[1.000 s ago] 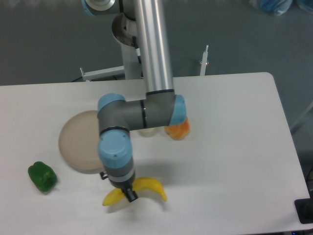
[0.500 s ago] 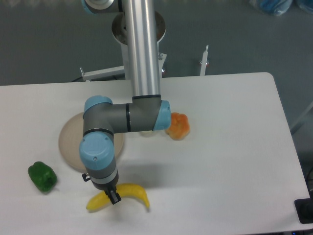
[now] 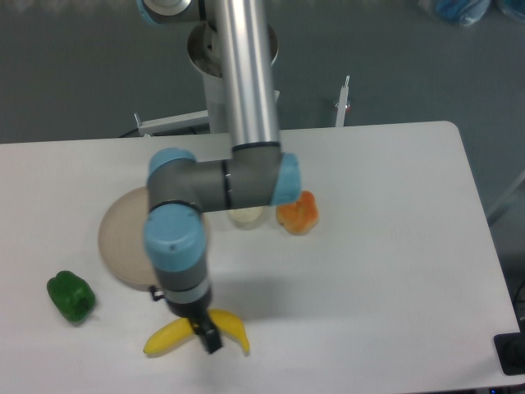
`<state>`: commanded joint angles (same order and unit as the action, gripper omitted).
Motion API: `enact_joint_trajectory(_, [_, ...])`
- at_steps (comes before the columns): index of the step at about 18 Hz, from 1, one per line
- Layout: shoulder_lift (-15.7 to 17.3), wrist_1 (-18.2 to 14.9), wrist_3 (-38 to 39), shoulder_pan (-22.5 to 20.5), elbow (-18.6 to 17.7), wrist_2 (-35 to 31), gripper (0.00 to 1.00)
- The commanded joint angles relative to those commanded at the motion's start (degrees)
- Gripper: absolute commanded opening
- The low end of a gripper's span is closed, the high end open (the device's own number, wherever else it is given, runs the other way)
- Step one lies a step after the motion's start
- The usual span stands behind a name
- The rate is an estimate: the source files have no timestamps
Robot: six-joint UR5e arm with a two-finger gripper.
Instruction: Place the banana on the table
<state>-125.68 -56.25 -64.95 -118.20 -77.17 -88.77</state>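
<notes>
The yellow banana (image 3: 171, 337) lies flat on the white table (image 3: 385, 246) near its front edge, left of the middle, ends pointing down. My gripper (image 3: 210, 340) points down over the middle of the banana, and its dark fingers cover that part. The jaws look released, since the banana rests on the tabletop on its own. The arm's blue and grey wrist (image 3: 175, 246) stands above it and hides the table behind.
A round tan plate (image 3: 123, 238) sits left of the arm, partly under it. A green pepper (image 3: 70, 296) lies at the front left. An orange lobed fruit (image 3: 299, 213) and a pale object (image 3: 246, 217) sit behind the arm's elbow.
The gripper carried the banana left. In the last half second the banana stayed put while the gripper shifted slightly right and the wrist rose.
</notes>
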Motion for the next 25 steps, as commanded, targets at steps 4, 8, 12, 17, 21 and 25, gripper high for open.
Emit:
enact_joint_trajectory(4, [0.0, -0.52, -3.77, -6.51, 0.79, 0.53, 1.0])
enact_joint_trajectory(8, [-0.17, -2.97, -8.61, -11.35, 1.23, 0.0, 1.0])
enact_joint_trajectory(12, [-1.49, -8.16, -15.71, -14.77, 4.74, -0.17, 1.0])
enact_joint_trajectory(17, [-3.77, -9.67, -23.8, -19.7, 7.47, -0.26, 1.0])
enact_joint_trajectory(21, [-4.3, -9.67, -26.8, -21.2, 7.38, -2.27, 1.0])
enact_joint_trajectory(25, [-4.83, -9.32, -27.42, -21.73, 7.3, -2.37, 1.0])
